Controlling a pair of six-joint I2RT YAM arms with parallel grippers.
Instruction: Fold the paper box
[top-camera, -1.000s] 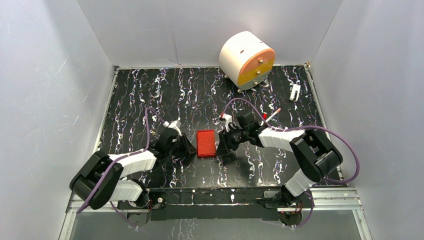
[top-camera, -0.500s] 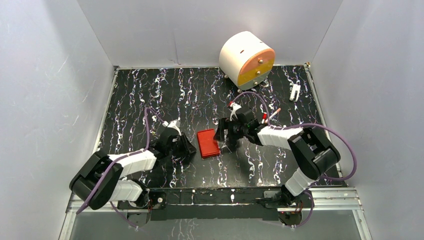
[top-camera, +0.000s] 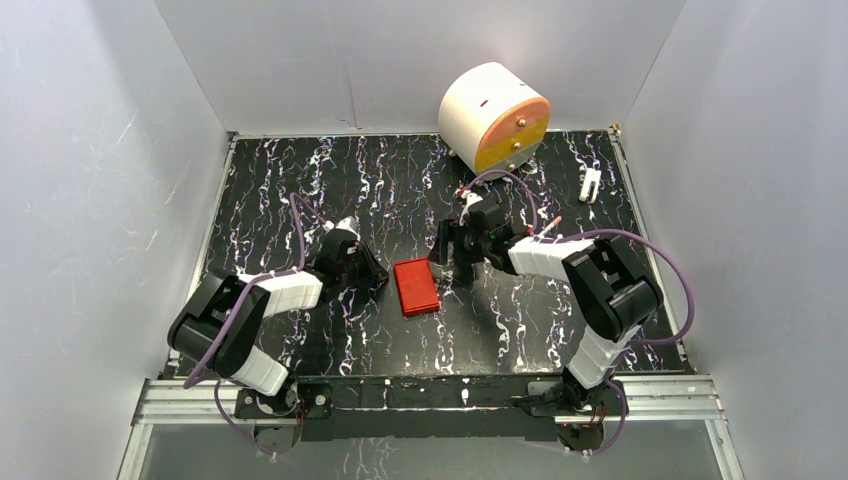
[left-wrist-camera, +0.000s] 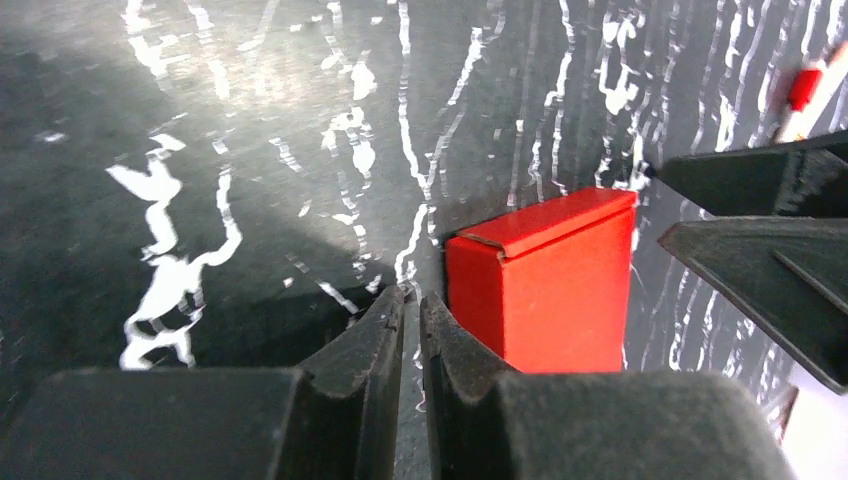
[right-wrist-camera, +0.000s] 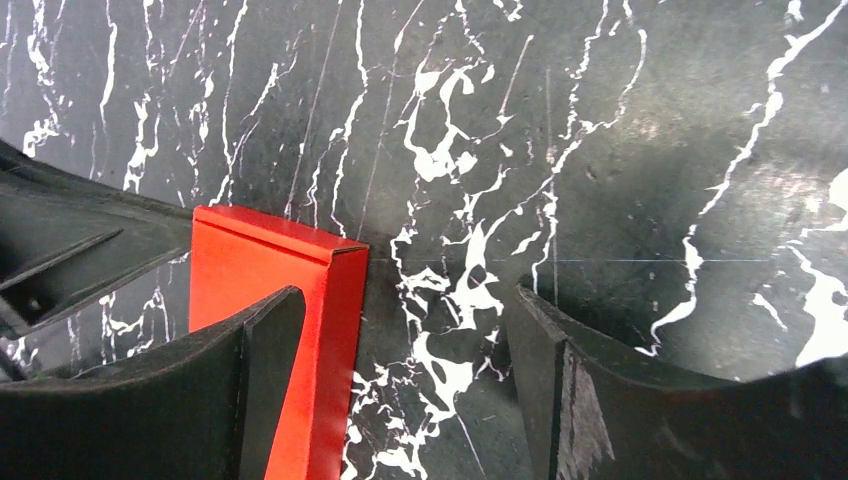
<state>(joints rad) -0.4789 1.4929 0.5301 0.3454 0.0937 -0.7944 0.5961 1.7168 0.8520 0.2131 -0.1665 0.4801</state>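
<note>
Box (top-camera: 416, 287) lies flat on the tabletop (top-camera: 300, 180), roughly mid-way between the two arms and turned slightly off square. It reads as a closed rectangle. On the right wrist cam the end wall stands up and a lid seam runs along the top edge. I can't tell if the tuck is fully seated.

Left fingers (left-wrist-camera: 355, 365) are nearly closed with just a slit between them, holding nothing. Their tips are just beside the box's corner; contact unclear.

Right fingers (right-wrist-camera: 235, 380) are spread wide and also empty. One sits over the box top near its end, the other over bare tabletop beside it. I can't tell if the first touches the card.

My read: folding is mostly done and what's left is seating and squaring the last flap.

How I'd do it:
- keep the left tips as a backstop against the box's side so it can't skate
- bring the right finger down flat along the seam, not on a corner
- use light force, since thin card will likely dent or spring back
- push toward the left stop, never away from it

Drum (top-camera: 493, 118) is well apart, so no concern.
</note>
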